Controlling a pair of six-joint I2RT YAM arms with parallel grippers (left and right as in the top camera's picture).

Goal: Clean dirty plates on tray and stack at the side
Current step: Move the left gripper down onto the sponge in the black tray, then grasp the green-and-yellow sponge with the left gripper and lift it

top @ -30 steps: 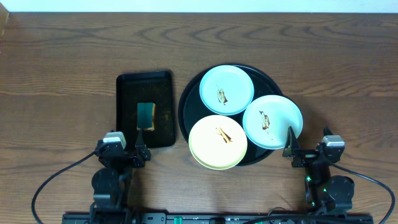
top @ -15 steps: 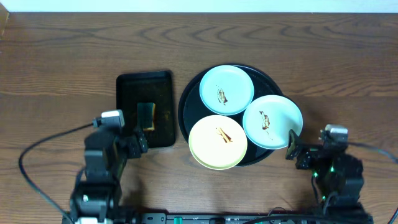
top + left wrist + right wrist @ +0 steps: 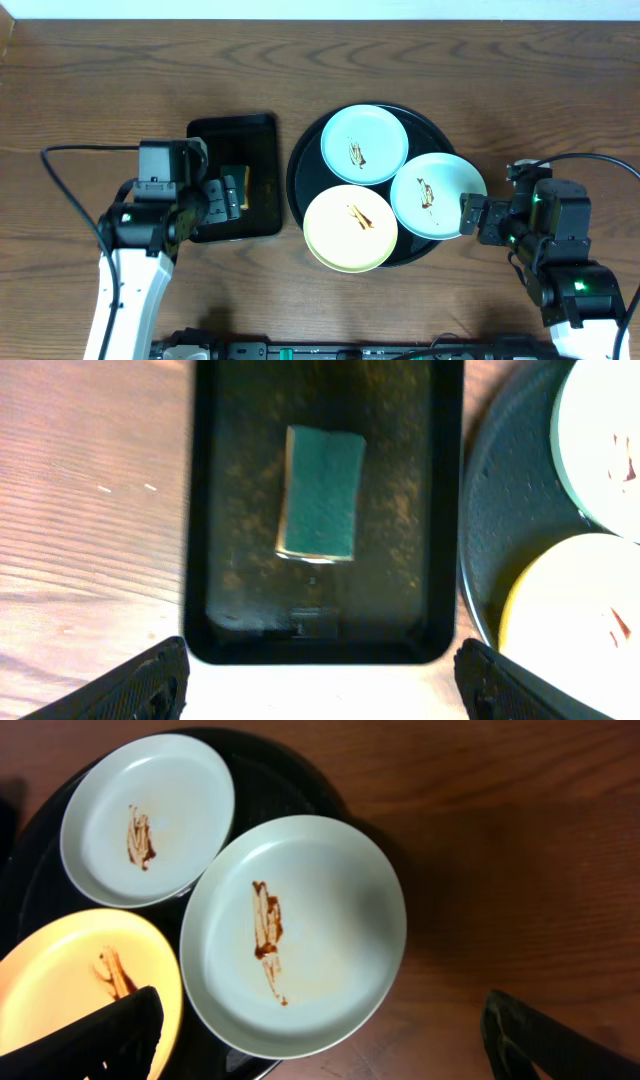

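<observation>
Three smeared plates lie on the round black tray [image 3: 300,170]: a blue-green one at the back [image 3: 364,144], a blue-green one at the right [image 3: 436,195], overhanging the rim, and a yellow one at the front [image 3: 350,228]. My left gripper [image 3: 228,194] is open and empty above the near end of the rectangular tray, just short of the green sponge [image 3: 321,506]. My right gripper [image 3: 472,214] is open and empty at the right plate's near edge. The right wrist view shows that plate [image 3: 300,930], the back plate [image 3: 148,815] and the yellow plate [image 3: 80,980] between and beyond the open fingers [image 3: 325,1040].
A smaller rectangular black tray [image 3: 234,130] lies left of the round tray, with the sponge [image 3: 236,186] in it; it also shows in the left wrist view [image 3: 215,560]. Bare wooden table [image 3: 540,110] lies right of the round tray and at the far side.
The left arm has moved out from the table's front edge. The left gripper has come over the rectangular tray's near end; the right gripper has tilted at the right plate.
</observation>
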